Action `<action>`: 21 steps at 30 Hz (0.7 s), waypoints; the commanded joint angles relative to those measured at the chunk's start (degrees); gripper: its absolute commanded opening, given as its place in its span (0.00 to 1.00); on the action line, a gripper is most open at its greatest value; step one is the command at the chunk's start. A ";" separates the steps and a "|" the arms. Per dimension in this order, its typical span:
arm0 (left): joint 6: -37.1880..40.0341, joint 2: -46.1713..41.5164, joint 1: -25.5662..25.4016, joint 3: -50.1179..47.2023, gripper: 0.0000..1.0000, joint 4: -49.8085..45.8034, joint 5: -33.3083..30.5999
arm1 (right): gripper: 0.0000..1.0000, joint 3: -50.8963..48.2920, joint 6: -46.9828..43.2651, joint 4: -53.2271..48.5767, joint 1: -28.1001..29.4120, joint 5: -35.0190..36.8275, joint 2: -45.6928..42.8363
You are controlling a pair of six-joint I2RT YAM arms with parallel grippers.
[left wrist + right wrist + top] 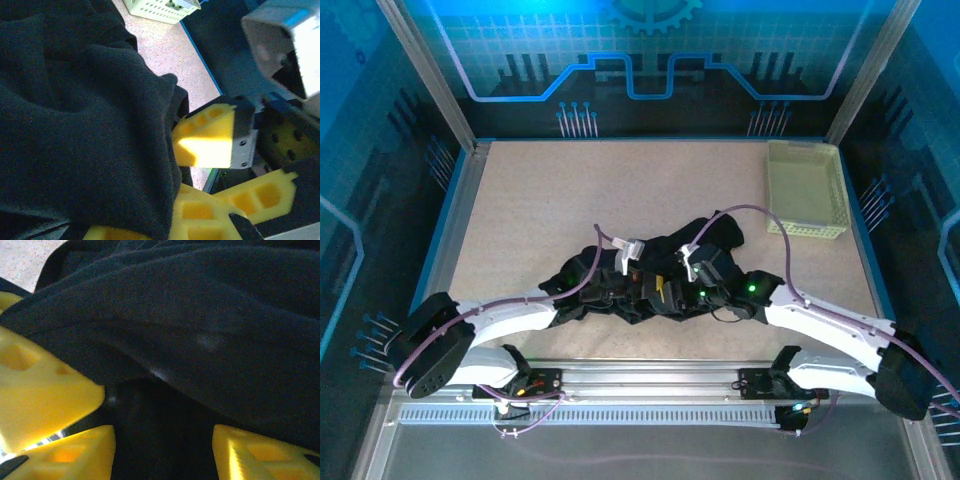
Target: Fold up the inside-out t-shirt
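Observation:
The inside-out t-shirt [720,238] is a black bundle, bunched near the table's front edge. Both grippers meet in its middle. My left gripper [642,290] is shut on a fold of the t-shirt [85,115], and the cloth drapes over its yellow fingers [210,215]. My right gripper [672,292] sits right against it with its fingers [207,140] spread. In the right wrist view, that gripper [162,455] is open. Dark t-shirt cloth [200,330] lies between its jaws and above them. A yellow finger of the left gripper [40,385] shows at the left.
A pale yellow-green basket [805,190] stands at the back right of the table; its corner [160,7] shows in the left wrist view. Bare tabletop [570,190] lies behind and left of the shirt. Metal frame posts and blue walls ring the table.

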 commanded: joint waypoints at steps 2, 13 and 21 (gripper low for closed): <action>-0.47 -1.74 0.36 -1.13 0.00 3.04 1.85 | 0.44 0.86 0.40 5.53 0.75 -2.67 2.56; 1.28 -2.96 3.50 4.73 0.17 -18.80 -11.72 | 0.00 12.10 -4.57 -8.68 7.19 21.43 4.12; 1.49 -7.17 5.44 8.42 0.30 -35.25 -19.14 | 0.00 19.60 -8.62 -10.12 13.24 29.82 11.70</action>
